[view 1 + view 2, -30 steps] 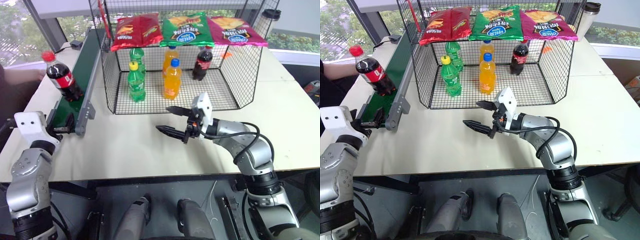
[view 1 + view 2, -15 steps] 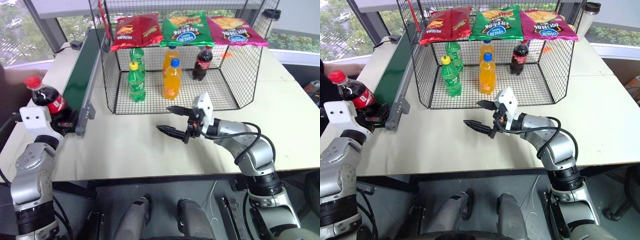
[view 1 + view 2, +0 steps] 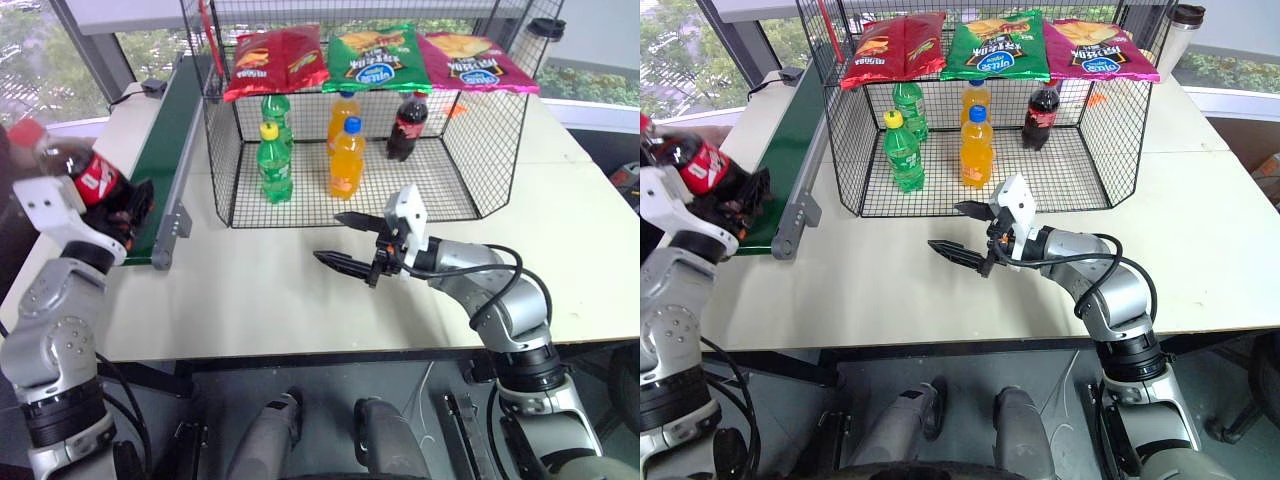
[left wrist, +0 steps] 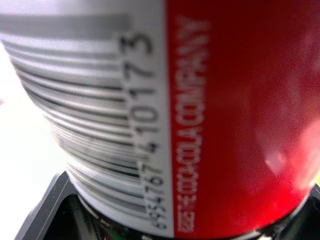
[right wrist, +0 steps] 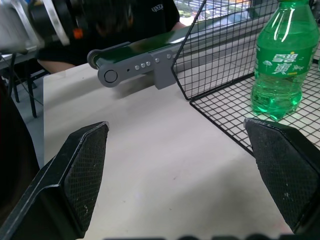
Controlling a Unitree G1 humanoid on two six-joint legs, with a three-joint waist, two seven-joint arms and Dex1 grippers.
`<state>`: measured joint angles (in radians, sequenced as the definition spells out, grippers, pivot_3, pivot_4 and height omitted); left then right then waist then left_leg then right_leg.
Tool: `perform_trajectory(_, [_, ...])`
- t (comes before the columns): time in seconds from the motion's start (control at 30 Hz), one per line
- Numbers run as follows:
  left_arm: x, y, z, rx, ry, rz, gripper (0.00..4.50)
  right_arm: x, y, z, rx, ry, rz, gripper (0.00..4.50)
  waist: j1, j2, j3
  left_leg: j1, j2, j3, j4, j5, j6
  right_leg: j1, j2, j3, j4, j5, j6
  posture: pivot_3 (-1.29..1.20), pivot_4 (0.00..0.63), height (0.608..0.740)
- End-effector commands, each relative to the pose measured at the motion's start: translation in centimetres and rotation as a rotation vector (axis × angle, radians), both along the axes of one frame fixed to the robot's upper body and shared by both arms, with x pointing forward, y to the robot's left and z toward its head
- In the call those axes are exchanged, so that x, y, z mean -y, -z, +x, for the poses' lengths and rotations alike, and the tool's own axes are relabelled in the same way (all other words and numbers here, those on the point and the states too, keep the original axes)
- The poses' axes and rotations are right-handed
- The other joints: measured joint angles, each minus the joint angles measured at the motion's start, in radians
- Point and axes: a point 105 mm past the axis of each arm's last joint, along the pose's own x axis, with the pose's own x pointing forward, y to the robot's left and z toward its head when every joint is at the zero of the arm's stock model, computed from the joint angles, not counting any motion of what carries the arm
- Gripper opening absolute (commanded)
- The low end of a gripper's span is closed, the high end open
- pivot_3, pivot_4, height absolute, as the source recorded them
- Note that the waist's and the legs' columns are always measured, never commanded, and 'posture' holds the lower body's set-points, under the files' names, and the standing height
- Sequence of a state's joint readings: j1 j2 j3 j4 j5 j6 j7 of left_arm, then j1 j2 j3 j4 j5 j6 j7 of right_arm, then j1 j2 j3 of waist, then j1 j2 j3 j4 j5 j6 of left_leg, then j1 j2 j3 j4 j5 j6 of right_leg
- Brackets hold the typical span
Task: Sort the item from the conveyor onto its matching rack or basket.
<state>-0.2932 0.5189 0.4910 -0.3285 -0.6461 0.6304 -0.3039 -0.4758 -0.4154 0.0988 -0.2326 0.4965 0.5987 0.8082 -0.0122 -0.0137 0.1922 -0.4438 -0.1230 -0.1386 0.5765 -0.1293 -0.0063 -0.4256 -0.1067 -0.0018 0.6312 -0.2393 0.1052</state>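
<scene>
The left end effector (image 3: 128, 205) is pinched shut on the cola bottle (image 3: 80, 170), gripping it low on the body. The bottle leans away from the belt, its red cap (image 3: 22, 131) tipped outward and up, and its base sits just over the near end of the conveyor (image 3: 160, 150). In the left wrist view the bottle's red label (image 4: 235, 120) with barcode presses close between the fingers.

The right end effector (image 3: 345, 240) hangs well above the counter (image 3: 270, 290), with its two black fingers spread wide and nothing between them. It points toward the conveyor side. Just beyond it is the open front of the wire cage (image 3: 340, 205). Inside the cage, past the right end effector, are two green bottles (image 3: 272, 165), two orange bottles (image 3: 346, 160) and a dark-capped cola bottle (image 3: 402, 127) farther back. Three crisp bags (image 3: 378, 58), red, green and pink, lie along the cage's top edge. The cage stands beside the conveyor, between the held bottle and the far side of the counter.

In the right wrist view a person in a dark shirt (image 5: 150, 15) sits beyond the conveyor's end.
</scene>
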Motion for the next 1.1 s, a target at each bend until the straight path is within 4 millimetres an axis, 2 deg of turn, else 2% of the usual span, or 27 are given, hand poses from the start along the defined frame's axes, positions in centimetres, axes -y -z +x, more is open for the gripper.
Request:
perform_trajectory(0.03, [6.8,1.0,-0.4,-0.030,0.314,0.129,3.01,-0.2,-2.4,-0.3,0.072,-0.018,0.039,4.50,0.003,0.000,0.000,0.000,0.000,0.000,0.000,0.000,0.000,0.000,0.000,0.000,0.000,0.000,0.000,0.00,0.150,0.738])
perform_trajectory(0.1, [9.7,2.9,-0.8,-0.065,0.434,0.253,3.01,-0.1,-3.0,-0.1,0.097,-0.009,0.044,4.50,0.001,0.000,0.000,0.000,0.000,0.000,0.000,0.000,0.000,0.001,0.000,0.000,0.000,0.000,-0.001,0.00,0.150,0.738])
perform_trajectory(0.23, [13.8,5.7,-1.2,-0.082,0.605,0.378,3.01,0.1,-5.4,0.1,0.121,-0.004,0.094,4.50,-0.003,0.001,0.000,0.000,0.001,0.001,0.000,0.000,0.000,0.000,0.000,0.001,0.000,0.001,-0.002,0.00,0.150,0.738])
perform_trajectory(0.4, [18.2,7.5,-1.0,-0.028,0.742,0.449,3.01,0.0,-6.9,-0.9,0.145,-0.050,0.087,4.50,0.001,0.001,0.000,0.000,0.002,0.001,-0.001,0.000,0.000,-0.001,0.000,0.001,-0.001,0.001,-0.002,0.00,0.150,0.738])
perform_trajectory(0.5, [19.9,7.5,-0.9,0.006,0.781,0.447,3.01,-0.2,-7.2,-1.5,0.139,-0.072,0.082,4.50,0.002,0.001,0.000,-0.002,0.001,0.001,-0.001,0.000,0.000,-0.001,-0.001,0.001,-0.002,0.001,-0.002,0.00,0.150,0.738])
perform_trajectory(0.7, [21.9,7.3,-0.7,0.049,0.833,0.431,3.01,-0.4,-7.3,-1.9,0.132,-0.086,0.074,4.50,0.000,0.001,0.000,-0.001,0.001,0.001,-0.001,0.000,0.000,-0.001,-0.002,0.001,-0.001,0.001,-0.002,0.00,0.150,0.738])
perform_trajectory(0.9, [22.8,6.7,-0.6,0.084,0.854,0.410,3.01,-0.3,-7.0,-1.8,0.118,-0.084,0.064,4.50,0.001,0.001,0.000,-0.001,0.001,0.001,0.000,0.000,0.001,-0.001,-0.002,0.001,-0.001,0.001,-0.001,0.00,0.150,0.738])
perform_trajectory(1.0, [23.1,6.4,-0.7,0.095,0.858,0.395,3.01,-0.3,-6.8,-1.7,0.112,-0.081,0.064,3.73,0.001,0.001,0.000,-0.001,0.001,0.001,0.000,0.001,0.002,-0.001,-0.002,0.001,-0.001,0.001,-0.001,0.00,0.150,0.738])
perform_trajectory(1.1, [23.1,6.3,-0.7,0.099,0.856,0.390,3.01,-0.3,-6.9,-1.7,0.108,-0.087,0.075,2.17,0.001,0.001,0.000,-0.001,0.001,0.001,0.000,0.001,0.002,-0.001,-0.002,0.001,-0.001,0.001,-0.001,0.00,0.150,0.738])
